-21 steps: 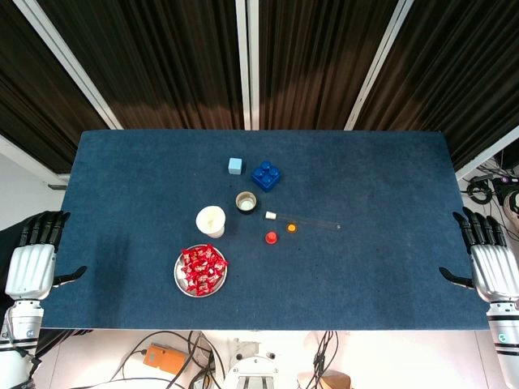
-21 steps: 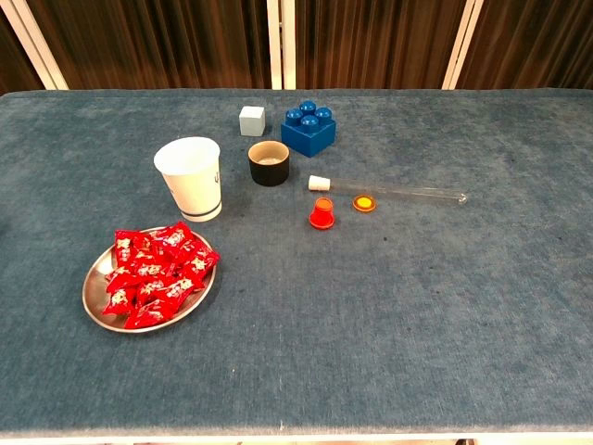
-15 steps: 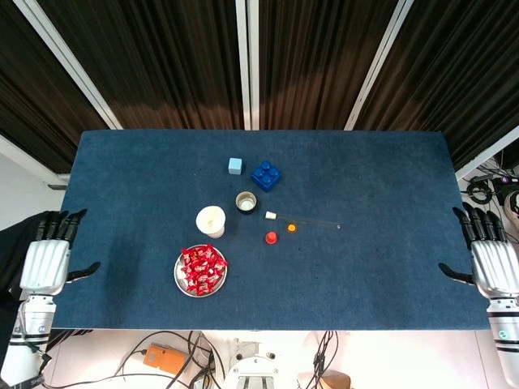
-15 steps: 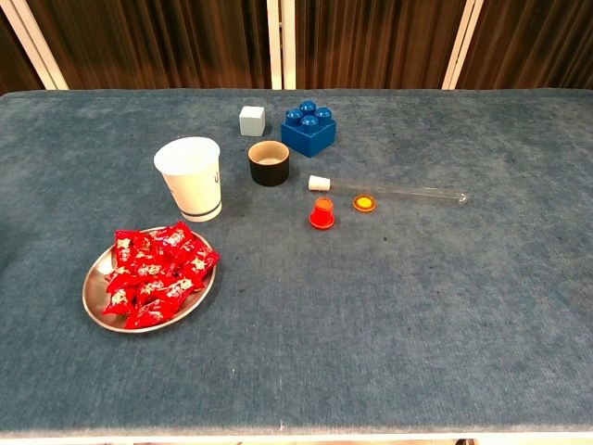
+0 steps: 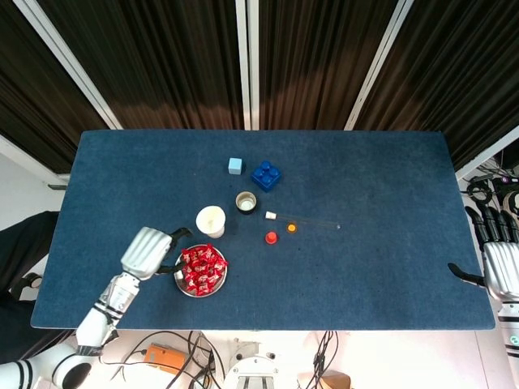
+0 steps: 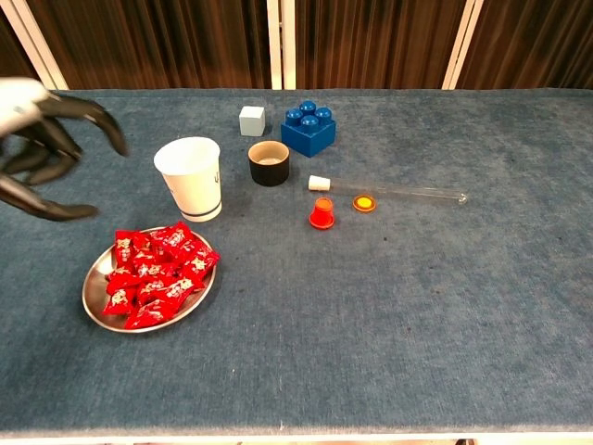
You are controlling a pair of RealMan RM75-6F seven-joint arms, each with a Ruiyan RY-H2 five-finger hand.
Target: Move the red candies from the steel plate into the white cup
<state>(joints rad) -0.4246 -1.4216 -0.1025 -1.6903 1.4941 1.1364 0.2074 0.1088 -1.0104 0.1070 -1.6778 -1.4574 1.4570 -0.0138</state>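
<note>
The left hand hangs just left of the plate, fingers released and curved apart, grasping nothing. The right hand waits at the desk's right edge, well apart from everything, its fingers spread and empty.

The candies are all on the plate, at the near left of the desk, heaped in crinkly wrappers that overlap. The cup stands upright just beyond the plate, mouth open; from above nothing red shows in it, so no candy looks delivered yet.

Likely risks from here:
- The wrappers look slippery and lie in a pile, so a pinch may slide off or drag up two at once, and one could drop on the desk.
- The plate is shallow and light-looking; fingers pressing on its rim could tip or skate it.
- The cup is tall, probably light, and close to the plate; a hand rising from the plate could knock it over.

A small dark pot right of the cup holds something pale. A red cap, orange disc, glass tube and blue block lie farther right, and a pale cube lies behind the pot.
</note>
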